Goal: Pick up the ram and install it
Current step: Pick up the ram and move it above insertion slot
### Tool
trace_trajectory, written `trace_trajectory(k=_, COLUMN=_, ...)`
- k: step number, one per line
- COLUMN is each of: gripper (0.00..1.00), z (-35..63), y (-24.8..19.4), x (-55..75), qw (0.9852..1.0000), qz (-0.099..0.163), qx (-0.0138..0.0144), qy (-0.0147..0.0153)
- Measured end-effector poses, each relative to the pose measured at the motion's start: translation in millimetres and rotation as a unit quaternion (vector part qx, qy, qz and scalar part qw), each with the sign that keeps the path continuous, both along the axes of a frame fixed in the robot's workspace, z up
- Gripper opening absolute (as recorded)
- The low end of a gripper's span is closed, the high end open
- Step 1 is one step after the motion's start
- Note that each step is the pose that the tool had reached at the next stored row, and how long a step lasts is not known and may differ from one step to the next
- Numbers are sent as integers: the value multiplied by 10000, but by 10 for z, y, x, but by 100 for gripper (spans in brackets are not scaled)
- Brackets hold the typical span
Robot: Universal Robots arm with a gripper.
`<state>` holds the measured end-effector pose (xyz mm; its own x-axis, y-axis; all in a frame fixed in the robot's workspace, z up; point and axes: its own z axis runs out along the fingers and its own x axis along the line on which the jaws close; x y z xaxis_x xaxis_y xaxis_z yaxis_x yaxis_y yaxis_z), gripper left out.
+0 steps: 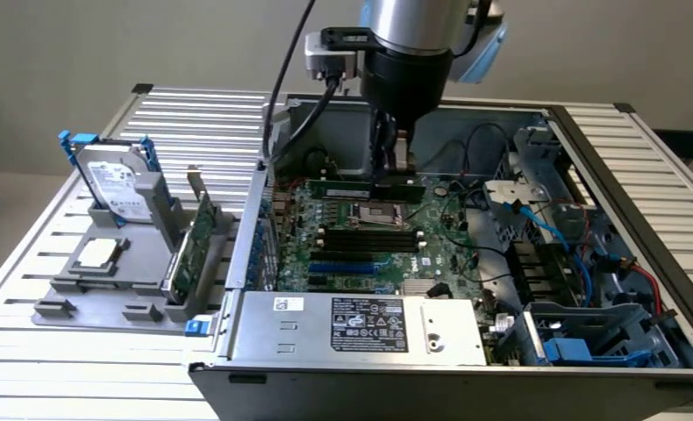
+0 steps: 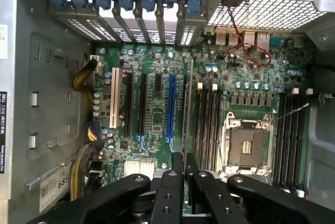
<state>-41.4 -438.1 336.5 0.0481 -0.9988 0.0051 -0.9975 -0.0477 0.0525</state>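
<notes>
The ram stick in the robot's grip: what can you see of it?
The ram is a long, thin, flat, dark green stick with a pale label. The shut tool pinches its top edge, holding it level and on edge. It is inside the open computer case, over the motherboard by the processor socket, parallel to the black memory slots. Slot contact unclear.

Beneath the gripper (image 1: 391, 171) lies a green motherboard (image 1: 359, 259) with an open CPU socket (image 1: 380, 210), and well away from it, outside the case (image 1: 265, 346), a hard drive (image 1: 115, 189) stands upright.
</notes>
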Motion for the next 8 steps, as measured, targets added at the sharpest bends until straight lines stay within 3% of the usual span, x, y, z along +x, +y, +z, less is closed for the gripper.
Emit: trace_trajectory(k=8, gripper=14, z=-147, y=159, x=79, qw=10000, qz=46, qx=-7, qy=-11)
